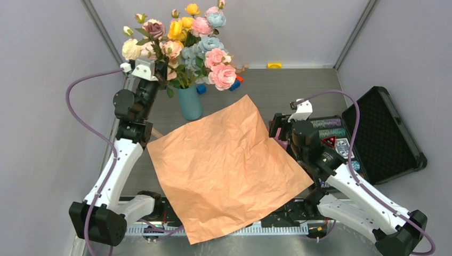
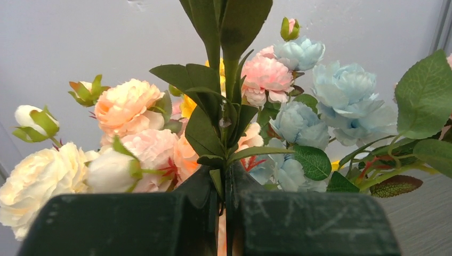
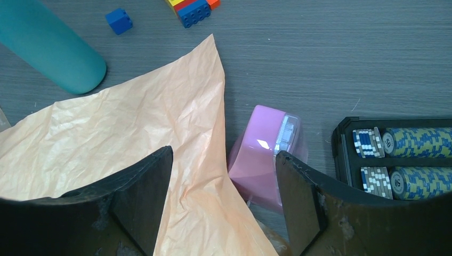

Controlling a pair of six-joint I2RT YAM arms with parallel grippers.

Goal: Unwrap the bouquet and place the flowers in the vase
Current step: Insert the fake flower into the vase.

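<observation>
1. Above the vase (image 1: 190,103), at the back left of the table (image 1: 304,85), the flowers (image 1: 186,42) stand with their stems running down into its mouth; the left claw (image 2: 224,205) is pinched together on a green stem (image 2: 230,74), probably to steady or seat the bunch
2. Wrapping paper (image 1: 224,165) lies spread flat, so the unwrapping looks done
3. Right claw (image 3: 224,160) hangs with fingers wide apart and holds nothing, over the paper's edge and a pink box (image 3: 261,154)
4. Only the left wrist view shows the grip on the stem; only the overhead view shows the stems reaching the vase

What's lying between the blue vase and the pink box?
The crinkled orange paper: its corner lies between the vase and the pink box, seen in the right wrist view.
</observation>
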